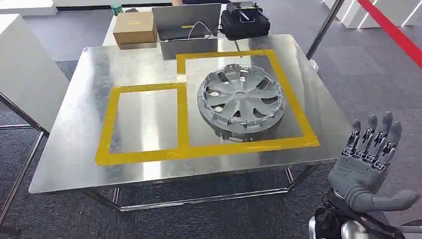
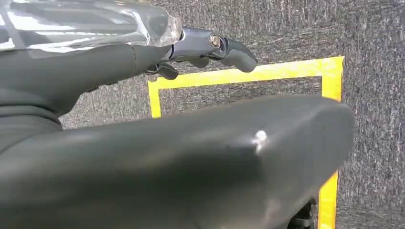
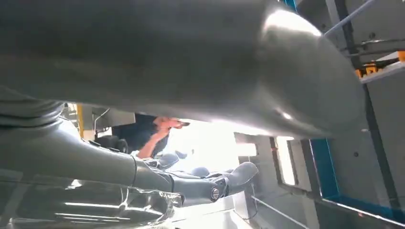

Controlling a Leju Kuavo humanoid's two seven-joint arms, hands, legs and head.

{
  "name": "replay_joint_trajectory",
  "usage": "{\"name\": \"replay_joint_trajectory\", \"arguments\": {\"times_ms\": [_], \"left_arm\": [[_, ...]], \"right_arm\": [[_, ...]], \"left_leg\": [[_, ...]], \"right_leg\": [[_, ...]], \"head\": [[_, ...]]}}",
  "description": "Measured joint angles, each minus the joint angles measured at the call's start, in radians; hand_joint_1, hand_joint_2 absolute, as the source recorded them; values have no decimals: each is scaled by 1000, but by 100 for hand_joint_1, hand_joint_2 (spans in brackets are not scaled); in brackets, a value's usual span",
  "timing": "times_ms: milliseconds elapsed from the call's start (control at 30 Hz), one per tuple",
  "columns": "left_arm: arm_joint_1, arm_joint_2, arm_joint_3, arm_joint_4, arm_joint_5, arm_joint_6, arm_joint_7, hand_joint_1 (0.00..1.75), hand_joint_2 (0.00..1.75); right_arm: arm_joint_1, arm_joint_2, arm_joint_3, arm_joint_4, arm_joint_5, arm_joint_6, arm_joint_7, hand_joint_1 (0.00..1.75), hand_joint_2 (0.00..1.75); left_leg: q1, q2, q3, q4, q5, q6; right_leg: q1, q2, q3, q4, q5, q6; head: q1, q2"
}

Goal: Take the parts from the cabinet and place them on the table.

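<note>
Lying flat inside the right taped square, the hubcap (image 1: pixel 241 97) is sitting up-left of the empty, spread-fingered right hand (image 1: pixel 366 162).

Top of frame, past the metal surface: cardboard box (image 1: pixel 135 27), open grey laptop (image 1: pixel 186 22) (white cable trailing), black bag (image 1: pixel 244 21). Upper left, possibly a green bottle cap (image 1: pixel 116 8).

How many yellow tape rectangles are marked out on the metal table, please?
2: the left rectangle lies bare; the right rectangle, sharing a side with it, holds the hubcap. None looks hidden on the table.
</note>
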Motion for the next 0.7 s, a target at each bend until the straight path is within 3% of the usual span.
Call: {"name": "replay_joint_trajectory", "arguments": {"times_ms": [33,67,100,167,200,233,267,333,367,400,433,467,500,533,567,600,667,700], "left_arm": [[0,0,0,0,-1,-2,0,0,0],[0,1,0,-1,-2,-2,0,0,0],[-1,1,0,-1,-2,-2,0,0,0],[-1,-1,0,-1,-3,-2,0,0,0],[0,0,0,-1,-4,-2,1,0,0],[1,0,0,0,-6,-2,3,0,0],[0,0,0,0,-7,-2,5,0,0],[-1,-1,0,0,-9,-2,5,0,0],[-1,-1,0,0,-10,-2,5,0,0],[0,-1,0,0,-10,-2,6,0,0],[0,-1,0,0,-10,-2,6,0,0],[-1,-1,0,0,-11,-2,6,0,0],[-1,-1,0,-1,-11,-1,6,0,0],[-2,0,0,-1,-13,0,6,0,0],[-4,5,0,-3,-13,1,6,0,0],[-6,3,0,-5,-13,1,6,0,0],[-8,2,0,-5,-14,1,6,0,0],[-6,2,0,-5,-14,1,6,0,0]], "right_arm": [[0,0,0,0,2,0,0,0,0],[-1,0,0,0,3,0,0,0,0],[2,0,0,0,5,0,0,0,0],[0,-1,-2,1,7,-1,0,0,0],[0,-1,-2,1,8,-1,0,0,0],[-2,0,-3,2,10,-1,0,0,0],[-2,0,-3,2,12,-2,0,0,0],[-2,0,-4,2,13,-3,0,0,0],[-1,0,-4,2,13,-3,0,0,0],[-1,0,-5,3,13,-3,0,0,0],[-1,0,-5,5,13,-3,0,0,0],[-1,0,-5,6,13,-3,0,0,0],[-2,0,-5,6,13,-3,0,0,0],[-3,0,-5,6,13,-3,0,0,0],[-3,0,-5,6,13,-3,0,0,0],[-4,0,-5,6,13,-3,0,0,0],[-6,0,-5,8,13,-3,0,0,0],[-5,0,-5,8,13,-3,0,0,0]], "left_leg": [[2,0,-2,3,1,-5],[-4,-1,-8,9,2,-14],[-3,-5,-9,10,7,-21],[-2,-7,-15,10,19,-37],[0,-9,-18,8,25,-45],[4,-8,-25,15,12,-50],[4,-7,-38,43,-30,-53],[4,-6,-88,192,-147,-59],[4,-6,-108,263,-183,-60],[4,-6,-114,311,-192,-59],[4,-6,-99,311,-176,-57],[3,-6,-62,269,-142,-53],[1,-6,0,185,-104,-45],[-3,-6,68,88,-85,-34],[-10,-7,129,4,-96,-22],[-12,-4,146,-33,-104,-20],[-20,-7,135,-30,-101,-16],[-23,-6,132,-32,-94,-7]], "right_leg": [[-3,-2,58,-98,31,2],[-2,-1,97,-165,22,4],[3,10,83,-145,43,-11],[6,9,72,-146,36,-21],[6,9,65,-148,43,-31],[1,3,57,-150,53,-45],[2,2,47,-151,61,-53],[4,-3,21,-150,79,-61],[6,-4,9,-149,88,-61],[8,-4,-4,-149,98,-61],[10,-5,-11,-149,106,-60],[12,-5,-21,-148,115,-59],[15,-4,-30,-148,123,-58],[17,-4,-36,-149,131,-56],[17,-5,-38,-148,137,-53],[20,-6,-42,-148,144,-47],[13,-10,-47,-150,160,-32],[11,-10,-45,-156,169,-25]], "head": [[1,0],[3,0],[-2,0],[-2,0],[-1,0],[0,0],[-5,0],[-8,0],[-9,0],[-9,0],[-8,0],[-9,0],[-9,0],[-9,0],[-9,0],[-8,0],[-9,0],[-8,0]]}}
